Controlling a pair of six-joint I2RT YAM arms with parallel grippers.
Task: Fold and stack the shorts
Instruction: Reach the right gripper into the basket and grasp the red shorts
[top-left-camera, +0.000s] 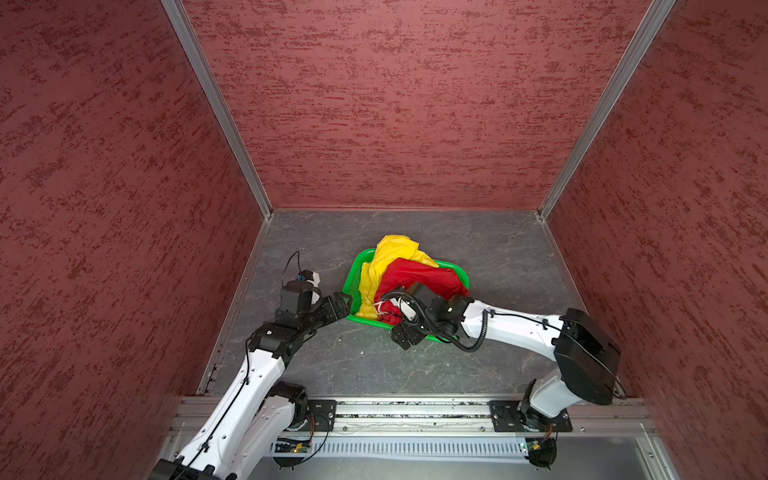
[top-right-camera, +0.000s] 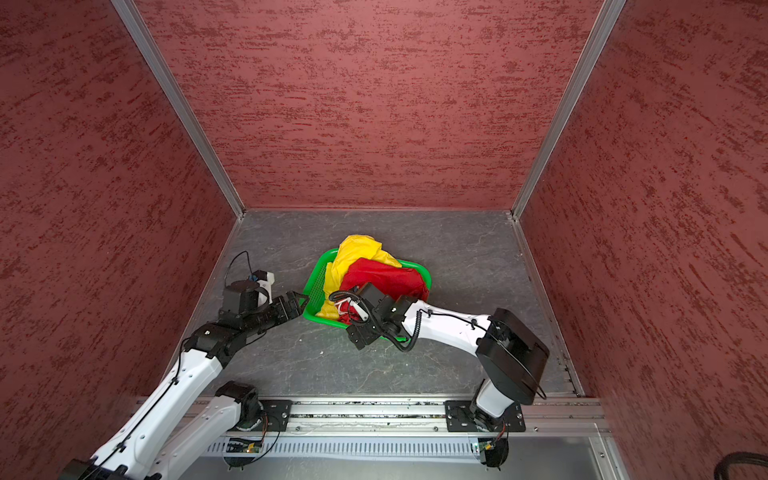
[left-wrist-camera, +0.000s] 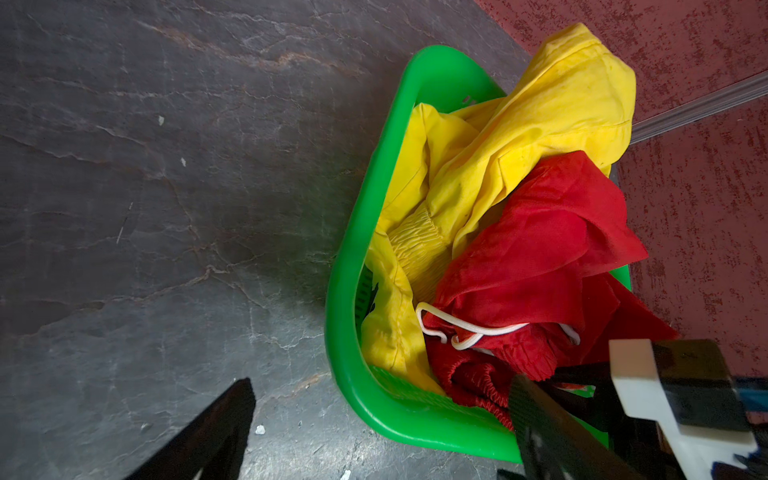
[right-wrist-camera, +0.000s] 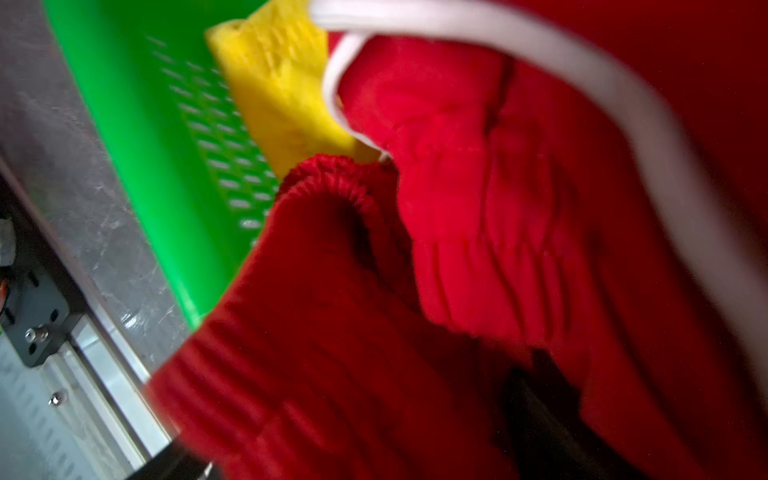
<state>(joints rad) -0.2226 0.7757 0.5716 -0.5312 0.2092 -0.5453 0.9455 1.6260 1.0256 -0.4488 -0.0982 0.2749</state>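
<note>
Writing: dark mark (left-wrist-camera: 375, 305) at the yellow cloth's edge beside the basket wall, too small to read.
Red shorts (top-left-camera: 419, 275): crumpled in the green basket (top-left-camera: 353, 286) on top of the yellow pair; elastic waistband lapping the near rim; white drawstring (left-wrist-camera: 457, 328) looped loose.
Yellow shorts (top-left-camera: 392, 252): in the same basket, bunched up and spilling over the far rim.
Left gripper (left-wrist-camera: 382, 380): spread wide at the basket's near left corner, one finger over bare table, the other over the near wall; holding nothing.
Right gripper (top-left-camera: 398, 300): down among the red cloth; the wrist view blurred, but fingers still spread wide, not yet pinching.
Edges: basket near mid-table (top-left-camera: 503, 257), well apart from the side walls.
Open room: bare slate behind, left and right of the basket; a narrower strip toward the metal rail (top-left-camera: 415, 409).
</note>
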